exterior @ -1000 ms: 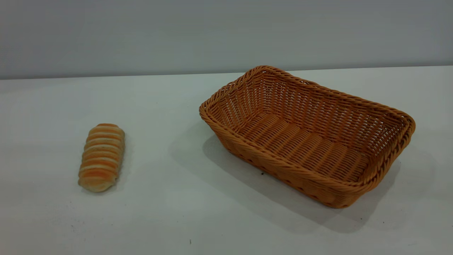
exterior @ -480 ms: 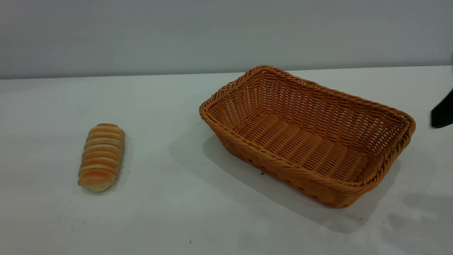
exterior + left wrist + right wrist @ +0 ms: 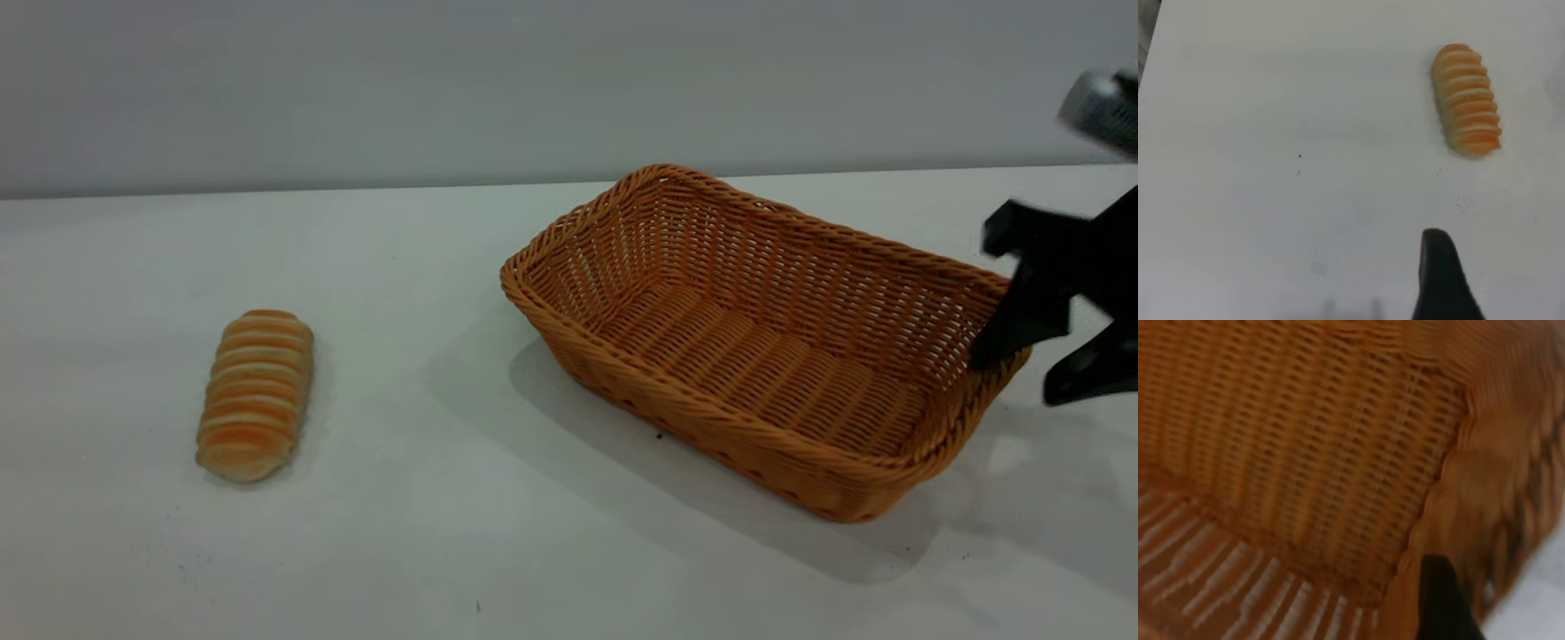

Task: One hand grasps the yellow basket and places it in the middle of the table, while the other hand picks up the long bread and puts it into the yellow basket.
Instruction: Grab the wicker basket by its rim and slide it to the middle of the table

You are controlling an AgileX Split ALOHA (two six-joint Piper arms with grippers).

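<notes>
Bread (image 3: 255, 395) left, basket (image 3: 766, 335) right; prob. apart.

The striped bread (image 3: 1467, 100) lies flat on the white worktop (image 3: 1271, 133), well apart from one dark finger (image 3: 1441, 280) of the left claw.

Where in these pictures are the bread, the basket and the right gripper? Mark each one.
bread (image 3: 256, 394): exterior view, middle of its striped top.
basket (image 3: 711, 422): exterior view, near braided rim.
right gripper (image 3: 1040, 372): exterior view, midway between its open fingertips, over the basket's right end rim.
</notes>
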